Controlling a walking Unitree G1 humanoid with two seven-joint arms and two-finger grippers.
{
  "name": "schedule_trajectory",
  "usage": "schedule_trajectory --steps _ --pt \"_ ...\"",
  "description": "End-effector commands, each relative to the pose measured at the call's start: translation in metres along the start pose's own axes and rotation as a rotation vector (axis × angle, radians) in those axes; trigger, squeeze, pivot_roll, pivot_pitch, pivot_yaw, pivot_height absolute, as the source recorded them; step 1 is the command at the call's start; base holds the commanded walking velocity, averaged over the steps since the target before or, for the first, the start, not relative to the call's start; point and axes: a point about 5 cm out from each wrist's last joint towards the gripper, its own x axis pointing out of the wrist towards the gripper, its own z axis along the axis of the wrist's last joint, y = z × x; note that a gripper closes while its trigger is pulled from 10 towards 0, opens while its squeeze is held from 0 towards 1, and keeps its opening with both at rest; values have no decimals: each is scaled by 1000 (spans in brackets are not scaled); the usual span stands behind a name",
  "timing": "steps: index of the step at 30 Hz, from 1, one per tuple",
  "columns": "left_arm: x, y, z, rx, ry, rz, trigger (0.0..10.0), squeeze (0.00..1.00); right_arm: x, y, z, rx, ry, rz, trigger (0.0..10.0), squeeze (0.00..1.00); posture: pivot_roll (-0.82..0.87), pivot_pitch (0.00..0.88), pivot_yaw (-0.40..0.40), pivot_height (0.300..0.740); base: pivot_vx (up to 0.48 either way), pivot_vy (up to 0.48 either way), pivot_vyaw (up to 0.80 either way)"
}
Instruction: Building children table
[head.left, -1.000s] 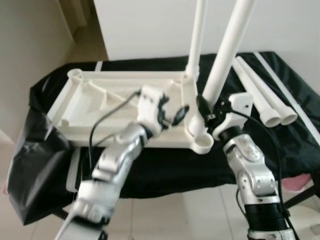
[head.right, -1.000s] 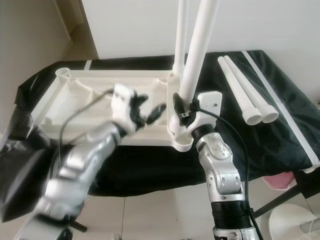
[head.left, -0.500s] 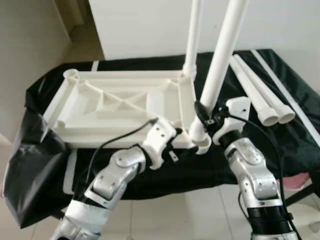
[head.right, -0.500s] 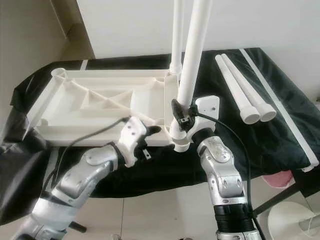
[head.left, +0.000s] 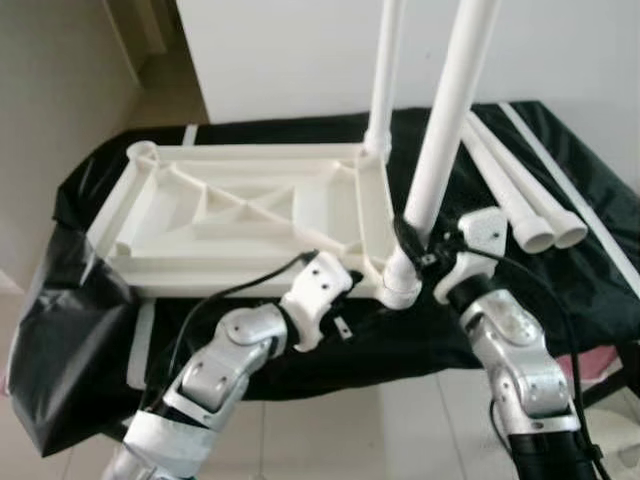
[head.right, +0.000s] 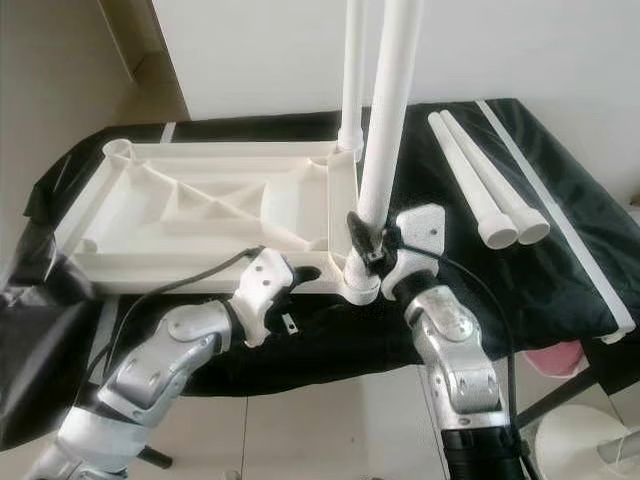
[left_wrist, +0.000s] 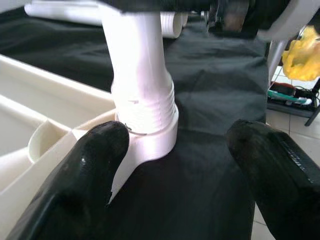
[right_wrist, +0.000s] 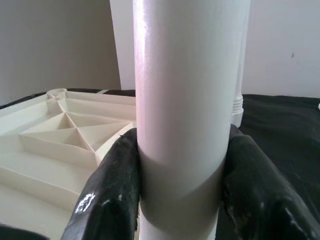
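Two silver arms are seen at the bottom of the eye views, reaching up toward the centre. The left gripper (head.left: 345, 322) is held at the near edge of the upside-down white tabletop (head.left: 240, 210), just left of its near right corner socket (head.left: 400, 292); in the left wrist view its fingers (left_wrist: 82, 170) are spread apart with nothing between them, one fingertip close against the socket collar. The right gripper (head.right: 365, 240) is clenched on the near table leg (head.left: 445, 130) just above that socket; in the right wrist view both fingers (right_wrist: 112, 190) are pressed against the white tube from either side. The leg rises tilted slightly to the right toward the top of the frame. The tabletop lies on a black cloth (head.left: 330, 345) in the centre left. A second leg (head.left: 385, 70) stands upright in the far right corner socket. Two loose legs (head.right: 480, 190) lie side by side on the cloth at the upper right, beside a thin white rail (head.right: 560, 220). A white wall (head.left: 300, 50) is seen beyond.
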Motion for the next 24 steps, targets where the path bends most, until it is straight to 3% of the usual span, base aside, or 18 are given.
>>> schedule_trajectory --steps 1,19,24 --pt "-3 2 -1 -5 9 18 10000 0 -7 3 -19 1 91 14 10000 0 -60 47 9 740 0 0 0" --pt "-5 8 6 -2 -6 28 10000 0 -12 15 -35 -34 84 170 10000 0 -57 51 23 740 0 0 0" --pt "-6 8 7 0 -6 31 10000 0 -15 26 -31 -55 47 296 10000 0 -56 54 22 740 0 0 0"
